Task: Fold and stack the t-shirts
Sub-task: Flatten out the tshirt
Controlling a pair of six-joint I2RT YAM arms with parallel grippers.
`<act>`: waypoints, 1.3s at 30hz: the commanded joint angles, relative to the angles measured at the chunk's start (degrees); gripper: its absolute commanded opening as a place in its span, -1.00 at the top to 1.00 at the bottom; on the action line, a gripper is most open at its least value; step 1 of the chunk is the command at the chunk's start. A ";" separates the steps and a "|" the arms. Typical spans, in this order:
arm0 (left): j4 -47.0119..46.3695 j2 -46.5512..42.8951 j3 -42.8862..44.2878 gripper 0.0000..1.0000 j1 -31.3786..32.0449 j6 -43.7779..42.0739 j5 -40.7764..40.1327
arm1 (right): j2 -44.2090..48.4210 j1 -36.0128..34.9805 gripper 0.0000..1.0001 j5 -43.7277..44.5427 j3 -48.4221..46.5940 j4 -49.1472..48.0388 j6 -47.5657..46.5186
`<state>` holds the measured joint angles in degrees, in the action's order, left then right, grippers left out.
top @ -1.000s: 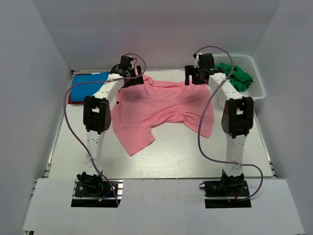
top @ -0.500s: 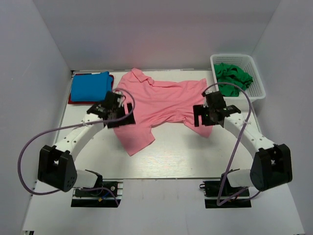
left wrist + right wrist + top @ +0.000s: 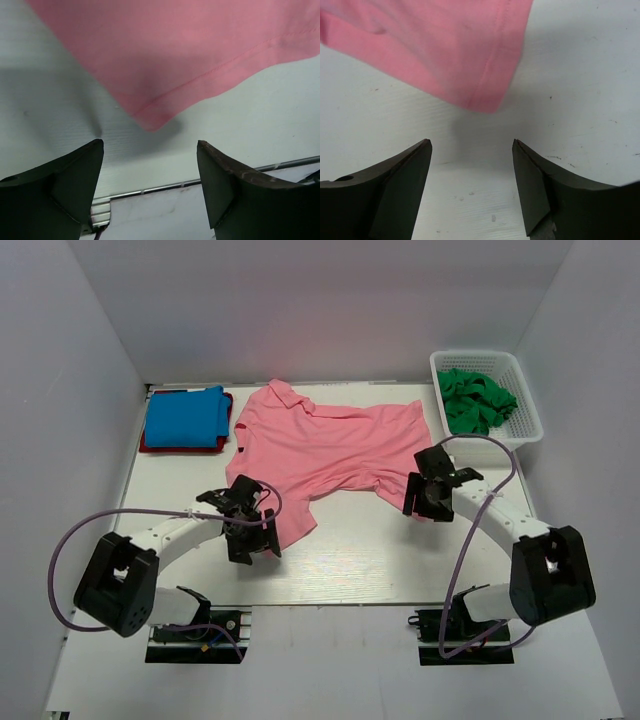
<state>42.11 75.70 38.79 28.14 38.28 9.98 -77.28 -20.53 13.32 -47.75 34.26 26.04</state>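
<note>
While my left gripper (image 3: 150,144) and right gripper (image 3: 471,142) gape empty at the pink t-shirt's (image 3: 330,445) near corners, I'd pinch both next.

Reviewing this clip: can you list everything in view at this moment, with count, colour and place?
Pink t-shirt: one, salmon pink, spread flat mid-table.
Blue t-shirt: one, bright blue, folded, far left corner.
Red t-shirt: one, red, folded under the blue one, only its edges showing.
Green t-shirts: heap, count unclear, dark green, in the basket.
Basket: one, white lattice, far right corner.
Table: one, white.
Cables: two, purple, one per arm.
Left arm, right arm: white and black.
Left gripper: open at the pink t-shirt's near left corner.
Right gripper: open at its near right corner.
</note>
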 commanded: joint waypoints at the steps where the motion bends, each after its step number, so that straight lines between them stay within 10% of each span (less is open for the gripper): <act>1: -4.92 1.19 -0.29 -0.69 0.42 1.62 -0.40 | -2.96 0.58 -0.40 3.91 0.81 -2.70 4.02; 14: -10.64 7.17 -3.19 0.12 1.48 2.15 -1.98 | -8.77 2.08 -0.20 2.68 3.27 -10.08 4.37; 20: -11.17 8.94 -1.96 1.00 1.48 2.15 -3.11 | -10.35 2.60 0.24 2.24 2.66 -12.99 3.32; 23: -9.95 8.24 0.66 1.00 1.48 1.53 -5.48 | -10.70 2.87 1.00 0.92 2.22 -13.43 1.56; 39: 0.16 -9.42 13.77 1.00 0.25 -0.93 -17.71 | 0.19 4.36 1.00 -4.26 -21.68 21.20 -0.55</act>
<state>38.20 67.85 51.11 28.67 37.95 -4.34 -78.74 -17.12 9.19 -66.54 47.16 26.39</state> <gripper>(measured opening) 0.028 0.008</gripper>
